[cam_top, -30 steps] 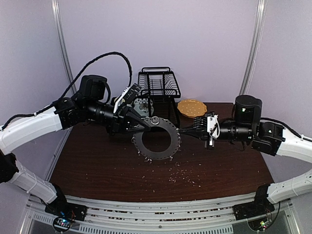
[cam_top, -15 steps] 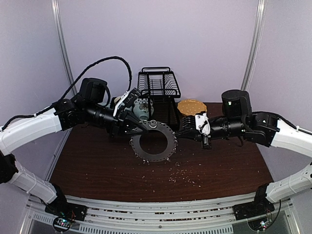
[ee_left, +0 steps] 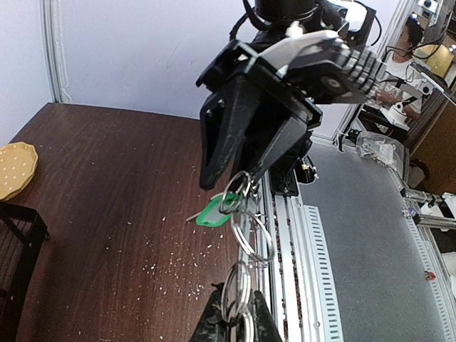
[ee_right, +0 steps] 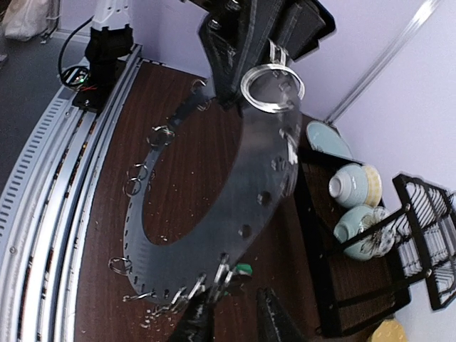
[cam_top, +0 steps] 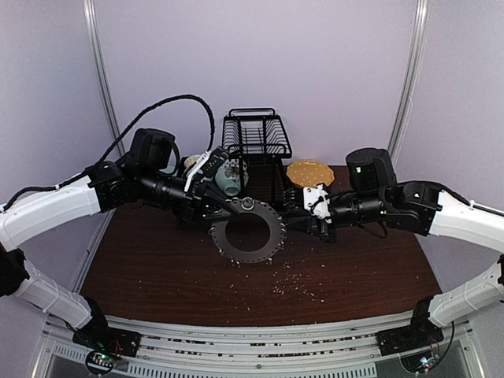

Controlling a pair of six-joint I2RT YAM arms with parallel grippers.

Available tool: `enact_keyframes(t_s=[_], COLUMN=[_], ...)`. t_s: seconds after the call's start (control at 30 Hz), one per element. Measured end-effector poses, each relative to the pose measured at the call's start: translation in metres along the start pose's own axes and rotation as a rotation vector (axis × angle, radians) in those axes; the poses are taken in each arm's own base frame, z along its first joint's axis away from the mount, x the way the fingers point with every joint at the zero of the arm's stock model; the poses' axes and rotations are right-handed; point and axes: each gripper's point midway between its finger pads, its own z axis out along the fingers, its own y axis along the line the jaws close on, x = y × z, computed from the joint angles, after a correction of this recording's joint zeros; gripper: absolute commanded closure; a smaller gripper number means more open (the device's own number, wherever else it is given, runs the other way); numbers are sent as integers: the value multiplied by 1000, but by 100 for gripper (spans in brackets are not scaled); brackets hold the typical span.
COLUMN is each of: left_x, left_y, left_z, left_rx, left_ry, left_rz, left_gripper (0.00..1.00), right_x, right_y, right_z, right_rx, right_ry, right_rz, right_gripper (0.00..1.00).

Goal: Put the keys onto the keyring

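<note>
Closer in than a second ago, right fingers converge on a silvery wire loop beside the tiny green-headed key, whether gripping it I cannot tell; left fingers, pinching the flat dark-grey loop-fringed keyring disc above the counter, should hold it rigid.

Both arms have black base blocks bolted onto the silvery slotted rail, each with a small circuit board just beside it. The board by the left arm shows a green light. Up from the rail, the long links of the left and right arm are glossy white shells. Farther from the rail come matte black joint housings, rounded and cylindrical. A black braided cable arches over the left arm, farthest from the rail. Each wrist bears a small white plate. The right gripper has angular black fingers and a pale ribbed plate — a round screw head set in it.
</note>
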Motion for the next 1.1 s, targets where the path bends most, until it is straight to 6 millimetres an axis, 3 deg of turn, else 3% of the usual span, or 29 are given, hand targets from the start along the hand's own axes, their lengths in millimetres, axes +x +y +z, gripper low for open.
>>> enact_keyframes(t_s=[0.2, 0.27, 0.3, 0.33, 0.37, 0.4, 0.5, 0.6, 0.73, 0.9, 1.1], left_x=[3, 7, 8, 9, 11, 12, 18, 30, 63, 109, 97], left_y=[3, 10, 13, 15, 17, 18, 26, 46, 63, 56, 52], left_z=[0, -3, -5, -6, -7, -8, -15, -28, -33, -26, -28], left_rx=[-21, -46, -57, -64, -71, -76, -89, -122, -114, -26, 49], left_ry=[14, 25, 29, 32, 34, 34, 32, 15, -18, -35, -107], left_rz=[15, 1, -4, -10, -15, -18, -65, -176, -390, -670, -726], left_gripper=[100, 100, 100, 100, 100, 100, 100, 100, 100, 100, 100], right_x=[19, 23, 25, 26, 28, 30, 38, 44, 49, 47, 34], right_y=[1, -3, -5, -7, -10, -12, -18, -27, -31, -34, -46], right_z=[-11, -20, -25, -30, -35, -40, -50, -58, -62, -62, -66], right_rx=[63, 97, 120, 138, 160, 178, 230, 280, 318, 325, 351], right_ry=[34, 41, 44, 44, 46, 48, 59, 64, 54, 39, 4], right_rz=[43, 59, 67, 77, 85, 95, 134, 194, 250, 343, 434], right_gripper=[61, 53, 46, 30, 5, 1, 0, 0, 0, 0, 0])
